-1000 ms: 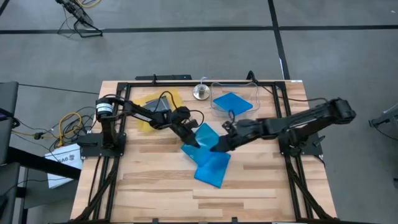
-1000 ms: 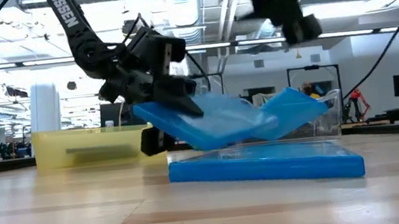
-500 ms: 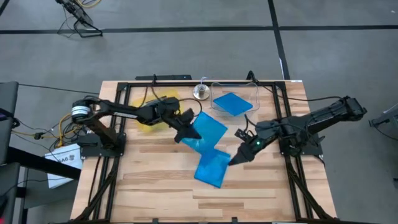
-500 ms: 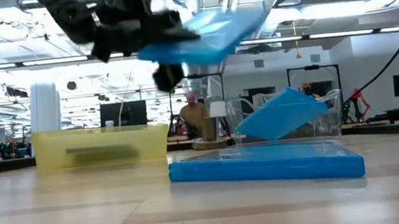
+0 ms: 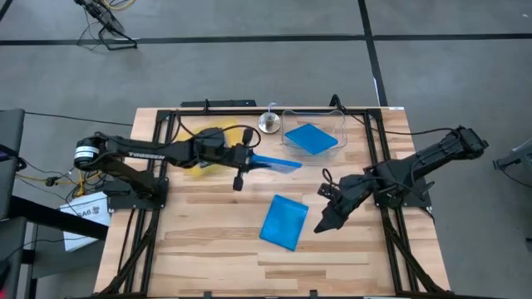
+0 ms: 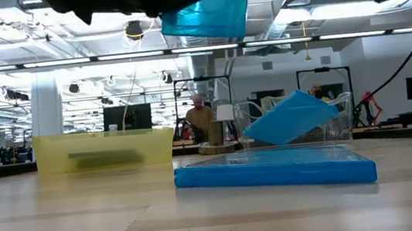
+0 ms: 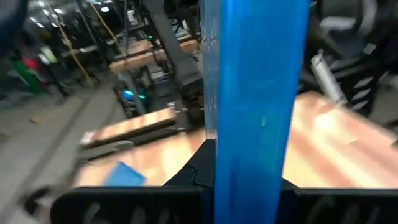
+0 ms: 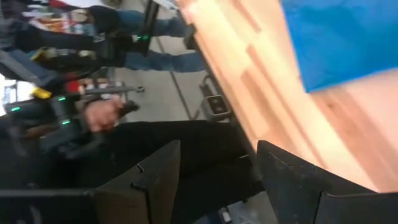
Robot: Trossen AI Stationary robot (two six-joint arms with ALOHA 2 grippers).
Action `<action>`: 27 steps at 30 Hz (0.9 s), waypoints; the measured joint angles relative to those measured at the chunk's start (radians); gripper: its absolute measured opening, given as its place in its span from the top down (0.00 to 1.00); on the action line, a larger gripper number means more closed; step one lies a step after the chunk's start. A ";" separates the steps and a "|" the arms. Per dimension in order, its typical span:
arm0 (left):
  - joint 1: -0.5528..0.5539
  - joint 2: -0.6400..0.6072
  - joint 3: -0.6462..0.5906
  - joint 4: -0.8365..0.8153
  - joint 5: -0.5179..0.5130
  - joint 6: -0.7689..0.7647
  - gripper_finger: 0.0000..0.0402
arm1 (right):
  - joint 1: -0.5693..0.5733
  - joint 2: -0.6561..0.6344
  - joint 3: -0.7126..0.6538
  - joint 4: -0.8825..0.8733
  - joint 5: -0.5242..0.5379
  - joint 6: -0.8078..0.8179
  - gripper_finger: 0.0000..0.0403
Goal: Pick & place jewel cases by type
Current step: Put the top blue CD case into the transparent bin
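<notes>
Left gripper sits just above frame centre in the high view, clamped on a blue jewel case held clear of the table and turned nearly edge-on; in the low view that case hangs at top centre. Second blue case lies flat on the wood, lower centre. Third blue case leans tilted inside the clear tub, upper centre-right. Yellow tray is upper left, partly under the left arm. Right gripper is right of the flat case, jaws apart, empty, looks just off the case edge but hard to tell
</notes>
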 joint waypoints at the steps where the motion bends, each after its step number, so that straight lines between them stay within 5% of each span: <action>1: 0.000 0.000 0.017 -0.022 -0.017 0.041 1.00 | 0.005 0.000 0.000 -0.013 0.012 0.000 0.49; 8: -0.004 0.012 0.126 -0.095 -0.321 0.427 1.00 | 0.032 0.000 0.000 -0.097 0.117 -0.001 0.49; 18: -0.004 0.014 0.182 -0.095 -0.600 0.911 1.00 | 0.038 0.000 0.000 -0.140 0.188 -0.012 0.49; 22: -0.004 0.015 0.182 -0.103 -0.623 0.829 1.00 | 0.036 0.000 0.000 -0.140 0.189 -0.012 0.49; 27: -0.006 0.015 0.182 -0.102 -0.698 0.360 1.00 | 0.036 0.000 0.000 -0.140 0.193 -0.009 0.49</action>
